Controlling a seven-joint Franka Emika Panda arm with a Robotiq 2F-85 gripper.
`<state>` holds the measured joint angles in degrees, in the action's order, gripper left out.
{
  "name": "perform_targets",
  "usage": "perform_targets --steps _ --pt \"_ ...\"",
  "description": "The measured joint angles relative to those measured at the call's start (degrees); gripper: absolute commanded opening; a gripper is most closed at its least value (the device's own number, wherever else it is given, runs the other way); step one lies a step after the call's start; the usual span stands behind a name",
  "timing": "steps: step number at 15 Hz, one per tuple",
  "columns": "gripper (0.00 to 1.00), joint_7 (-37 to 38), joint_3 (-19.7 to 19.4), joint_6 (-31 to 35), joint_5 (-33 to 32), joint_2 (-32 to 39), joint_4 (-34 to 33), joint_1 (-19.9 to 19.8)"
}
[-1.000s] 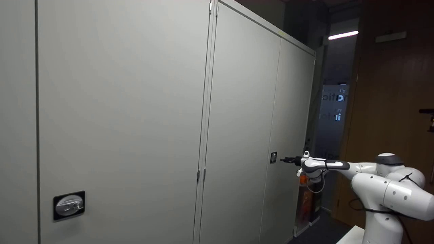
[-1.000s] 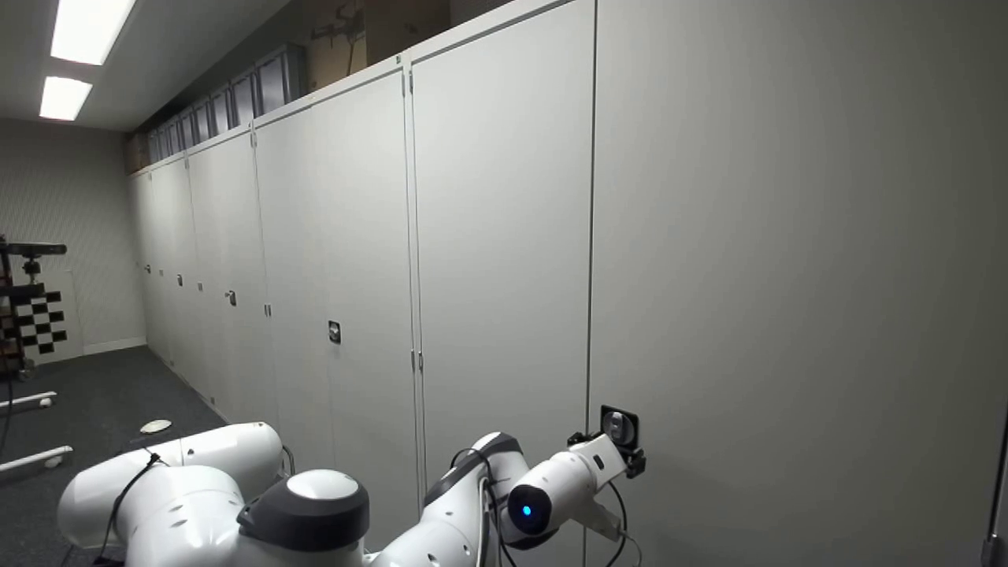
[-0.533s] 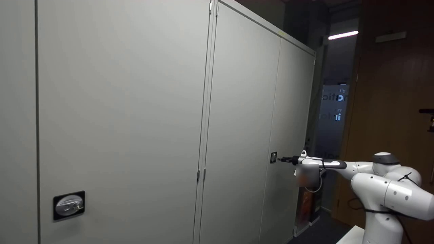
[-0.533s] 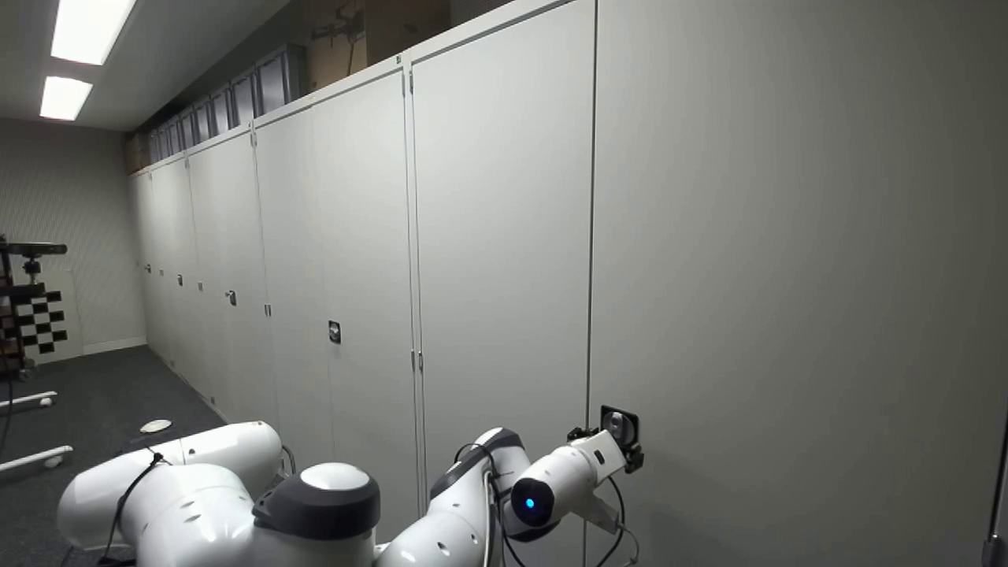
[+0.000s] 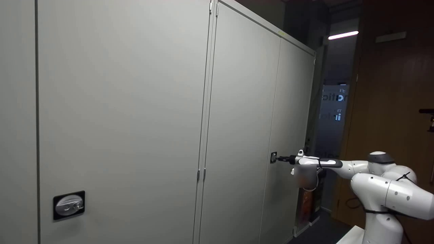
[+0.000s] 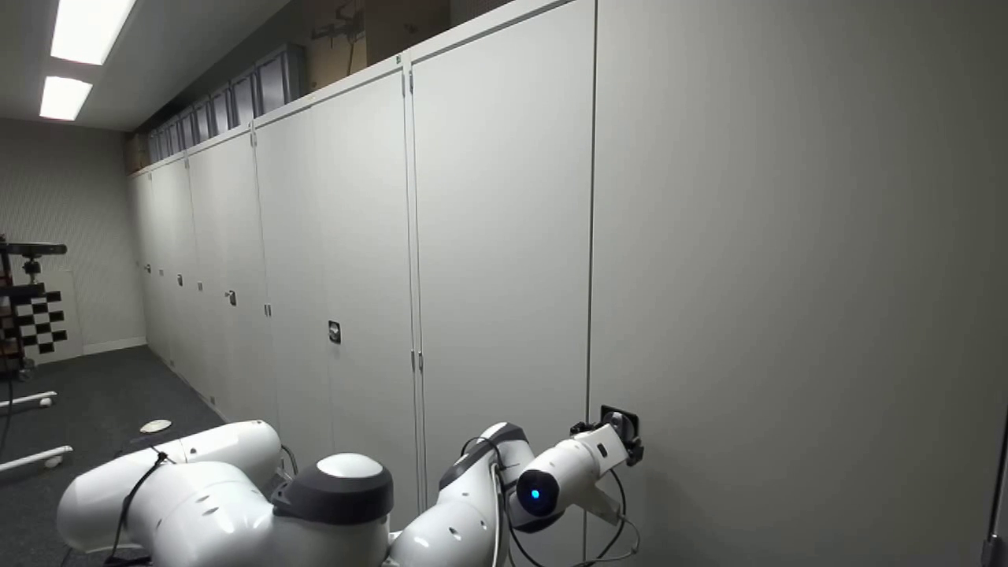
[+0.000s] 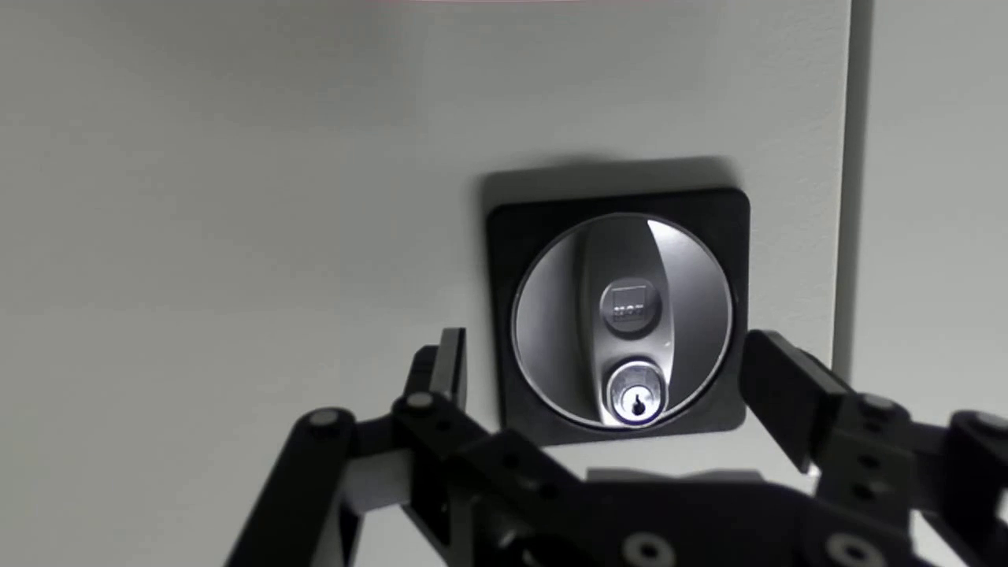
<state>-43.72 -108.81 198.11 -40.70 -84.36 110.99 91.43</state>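
My hand (image 7: 606,358) is spread wide about the round handle (image 7: 630,315) on a cupboard door (image 7: 236,236); whether it touches, I can't tell. My arm (image 6: 563,476) partly hides the handle in an exterior view, and boxes (image 6: 272,83) sit atop farther cupboards (image 6: 362,236).

Both exterior views slant oppositely along cabinets (image 6: 504,236); the wrist view closely faces a lock (image 7: 622,315).

Glossy white arm (image 5: 373,191), black claw (image 7: 610,366)
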Motion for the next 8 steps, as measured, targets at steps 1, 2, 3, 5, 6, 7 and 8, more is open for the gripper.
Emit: perform_targets --steps 1,2,3,5,6,7,8 --pt "0.64 0.0 0.0 0.0 0.0 0.0 -0.3 0.4" --pt "0.61 0.0 0.0 0.0 0.0 0.0 -0.6 0.7" --pt "0.61 0.0 0.0 0.0 0.0 0.0 -0.8 1.1" --pt "0.67 0.0 0.0 0.0 0.0 0.0 -1.1 1.6" --pt "0.68 0.0 0.0 0.0 0.0 0.0 -1.1 1.8" --pt "0.69 0.0 -0.1 0.0 -0.1 0.0 -1.2 2.0" --pt "0.70 0.0 -0.1 0.0 -0.1 0.0 -1.2 2.2"
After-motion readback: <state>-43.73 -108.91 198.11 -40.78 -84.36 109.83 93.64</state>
